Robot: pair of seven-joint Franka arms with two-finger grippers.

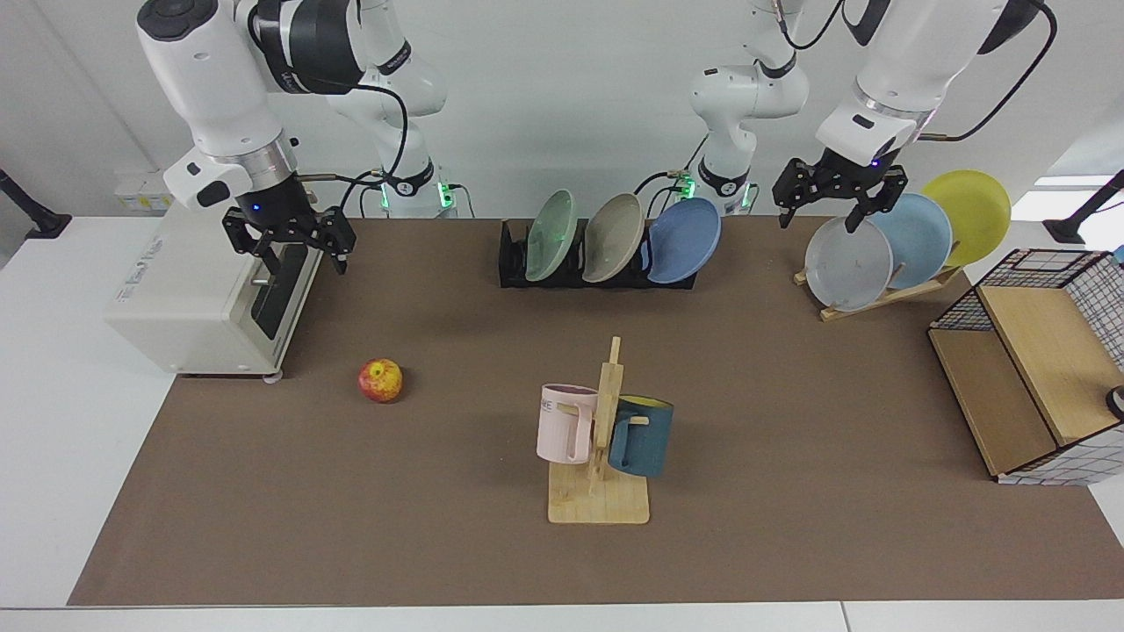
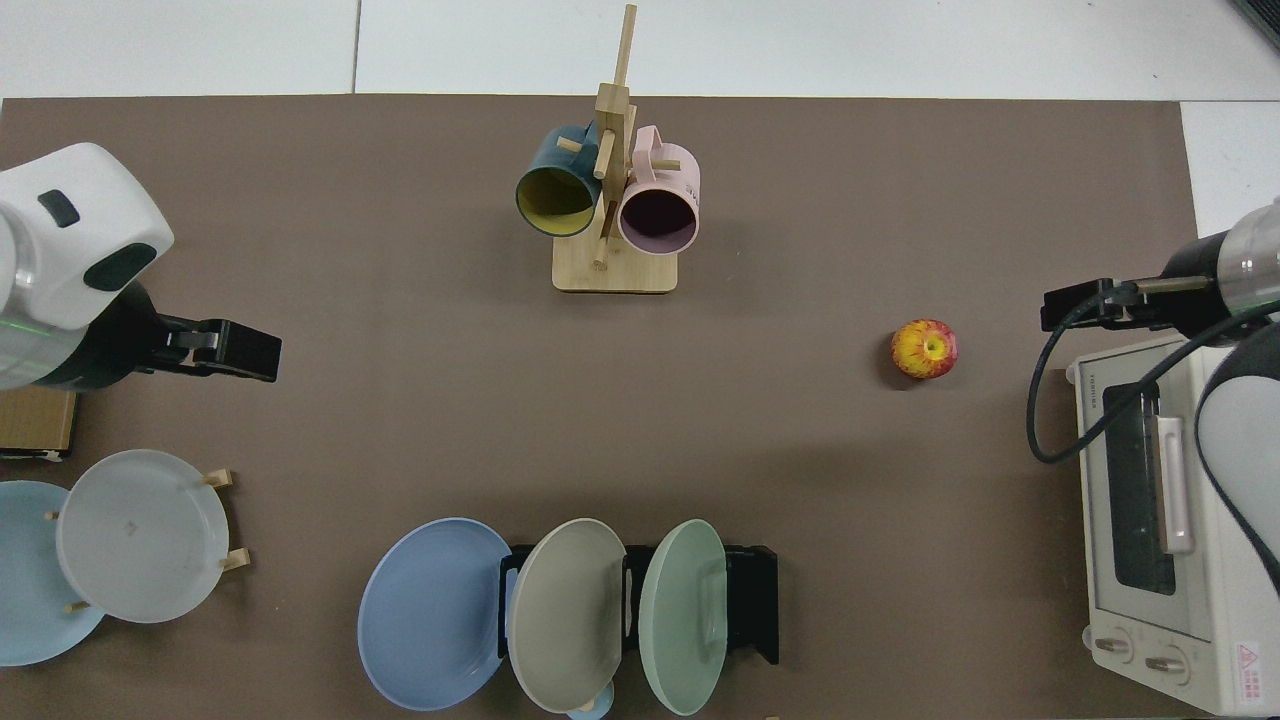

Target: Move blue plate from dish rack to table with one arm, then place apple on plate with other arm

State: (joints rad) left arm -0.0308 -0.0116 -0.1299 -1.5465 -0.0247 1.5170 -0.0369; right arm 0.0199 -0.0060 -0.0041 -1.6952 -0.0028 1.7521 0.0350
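From the facing view, your blue plate [image 1: 684, 240] stands on edge in the end slot of the dish rack [image 1: 514, 260], beside a beige plate [image 1: 612, 237] and a green plate [image 1: 551, 234]. The apple [image 1: 380, 380] lies on the desk [image 1: 790, 421], well apart from the rack. Your left gripper [image 1: 823, 216] hangs released above a grey plate [image 1: 848, 263] on the wooden stand. Your right gripper [image 1: 302, 260] hovers released in front of the toaster oven [image 1: 189, 298], holding nothing.

From the top view, the blue plate [image 2: 433, 613] leans outward at the rack's [image 2: 755, 600] end. The apple [image 2: 924, 349] sits near the oven [image 2: 1170, 520], well below and to the side of your right gripper [image 2: 1080, 305]. Your left gripper [image 2: 235, 350] is near the grey plate [image 2: 140, 535].
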